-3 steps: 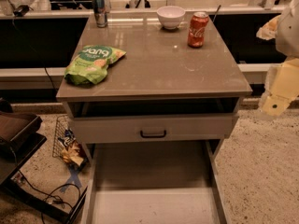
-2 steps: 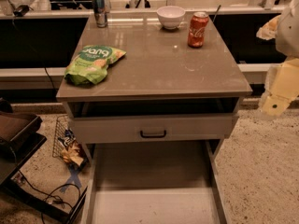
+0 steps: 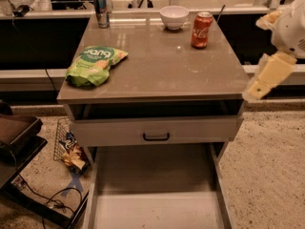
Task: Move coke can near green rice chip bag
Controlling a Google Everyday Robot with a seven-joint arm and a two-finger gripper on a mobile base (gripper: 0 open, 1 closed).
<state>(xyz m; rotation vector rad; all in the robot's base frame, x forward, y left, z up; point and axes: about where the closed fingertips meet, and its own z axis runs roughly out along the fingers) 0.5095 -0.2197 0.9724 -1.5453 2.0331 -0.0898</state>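
The red coke can (image 3: 201, 30) stands upright at the back right of the grey table top (image 3: 162, 70). The light green rice chip bag (image 3: 93, 65) lies flat near the table's left front corner, far from the can. My gripper (image 3: 268, 78) hangs in the air off the table's right edge, to the right of the can and nearer the front. It holds nothing that I can see.
A white bowl (image 3: 174, 16) sits just left of the can. A slim blue-and-silver can (image 3: 100, 9) stands at the back left corner. A drawer (image 3: 156, 130) is under the top. A small snack bag (image 3: 72, 151) lies on the floor at left.
My gripper has shifted a little back and to the left, closer to the table's right edge. The can and the bag have not moved.
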